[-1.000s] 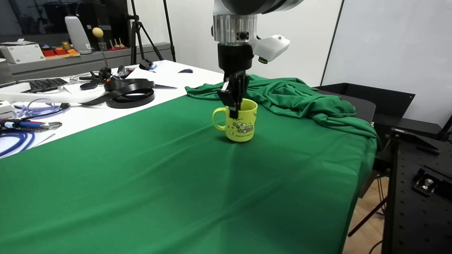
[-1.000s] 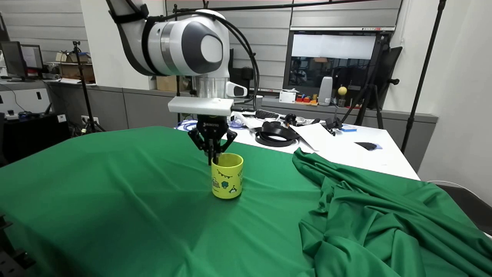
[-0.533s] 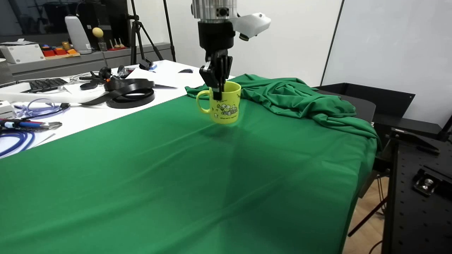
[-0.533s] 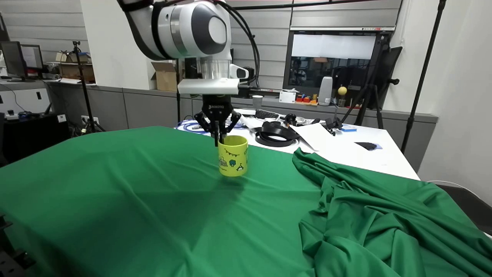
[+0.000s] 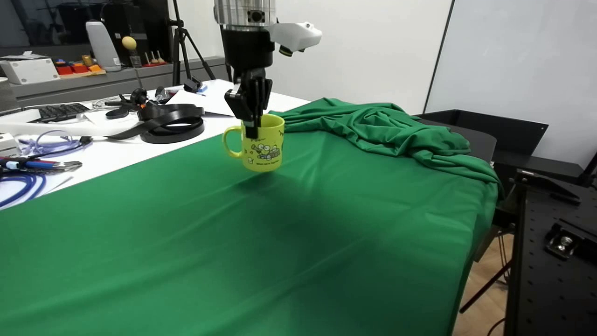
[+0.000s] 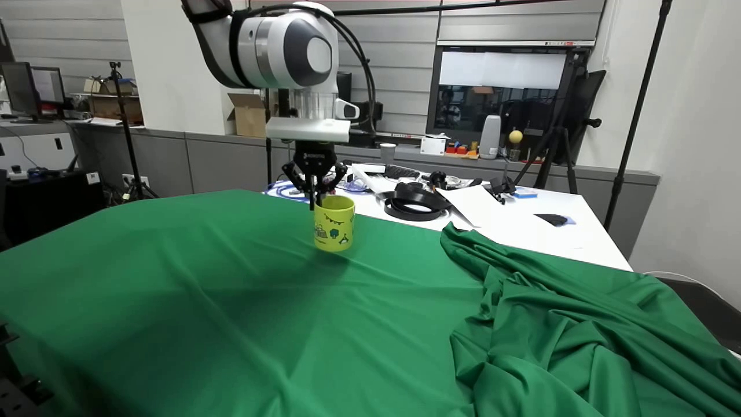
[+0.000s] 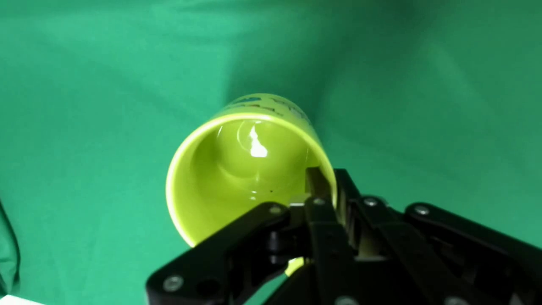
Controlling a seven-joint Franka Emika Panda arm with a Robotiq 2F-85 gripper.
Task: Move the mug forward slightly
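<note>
Gripping round yellow-green ceramic mug (image 5: 266, 145) in black two-fingered claw (image 7: 329, 180), raised clear of green fabric (image 5: 196, 233) below, with set-down probably left.

One gripper (image 7: 332, 178) with two fingers (image 7: 324, 220), one inside one mug (image 5: 263, 151), one outside it; one mug handle (image 5: 225, 142) near the fingers; one green cloth (image 5: 233, 242) below the gripper; beyond it in an exterior view, one yellow ball (image 6: 515, 136) and one cup (image 6: 388, 152); far to its left there, two monitors (image 6: 20, 91).
</note>
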